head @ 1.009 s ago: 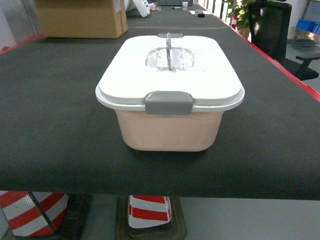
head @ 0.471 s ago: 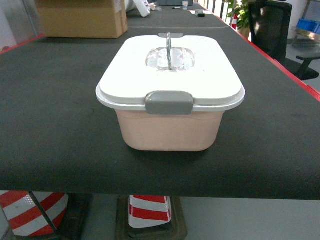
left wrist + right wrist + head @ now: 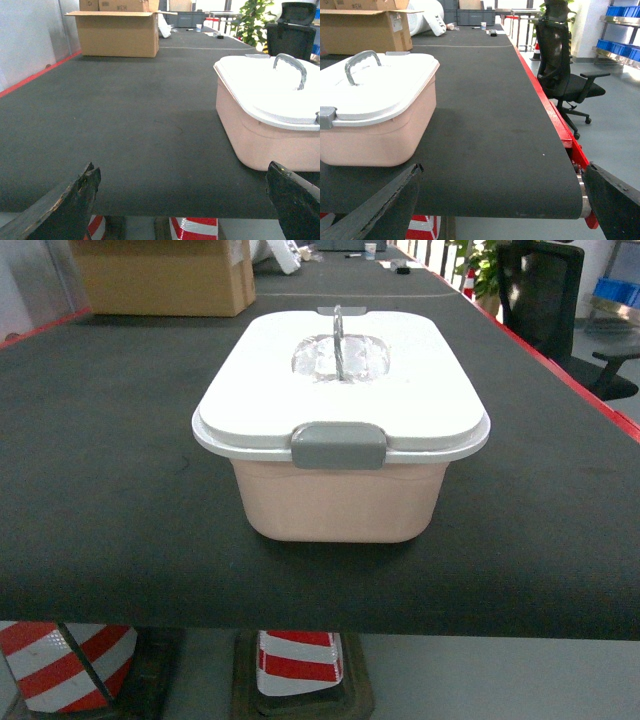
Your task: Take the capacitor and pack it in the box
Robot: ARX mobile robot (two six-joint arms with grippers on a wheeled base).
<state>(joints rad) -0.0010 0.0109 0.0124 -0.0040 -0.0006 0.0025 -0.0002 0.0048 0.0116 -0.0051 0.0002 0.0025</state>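
From the head view, the box stands near the front edge of the desk, its white lid shut and the grey clip facing the robot; I see no capacitor anywhere, and no arm. In the left wrist view the left gripper is spread wide, holding nothing, low at the front edge, with the box just to its right. In the right wrist view the right gripper is also spread and empty. I think the tub is light, stiff, smooth plastic; the upright handle seems the surest place to hold the lid.
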